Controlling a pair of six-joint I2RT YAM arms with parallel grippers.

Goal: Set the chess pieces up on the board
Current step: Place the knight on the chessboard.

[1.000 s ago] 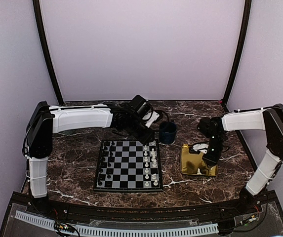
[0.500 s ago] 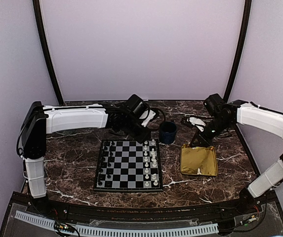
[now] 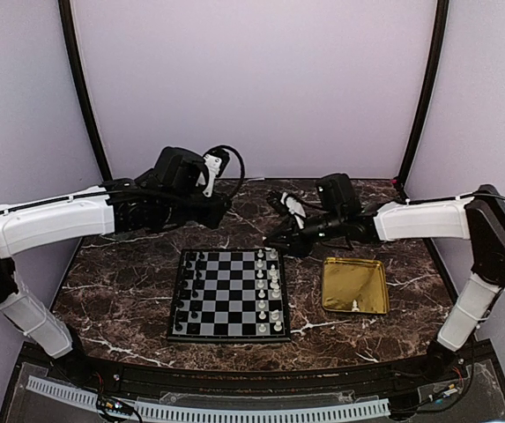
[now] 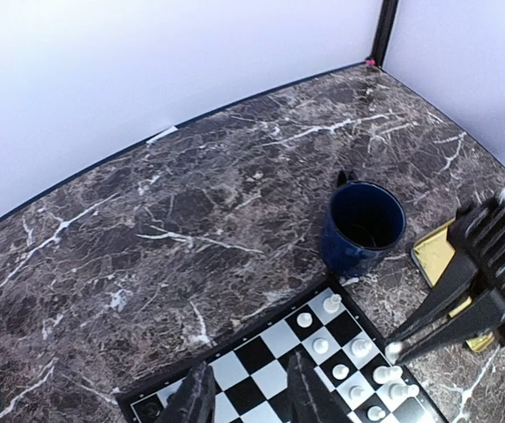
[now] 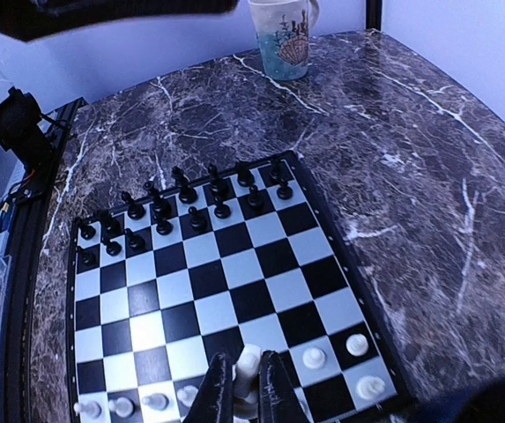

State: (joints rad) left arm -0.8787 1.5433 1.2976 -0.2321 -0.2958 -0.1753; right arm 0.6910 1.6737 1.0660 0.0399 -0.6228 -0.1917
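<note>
The board lies mid-table, with black pieces in its left columns and cream-white chess pieces in its right columns. My right gripper hangs over the board's far right corner. In the right wrist view it is shut on a white piece, well above the board and the other white pieces. My left gripper is behind the board's far edge. In the left wrist view it is open and empty above the board's edge.
A shiny gold tray right of the board holds one white piece. A dark blue mug stands behind the board's far right corner, close to the right gripper. A cream mug with a shell print stands beyond the black pieces.
The right arm swung from the gold tray to the board's far right corner with a white piece in its fingers. The left arm drew back to the left, away from the board.
</note>
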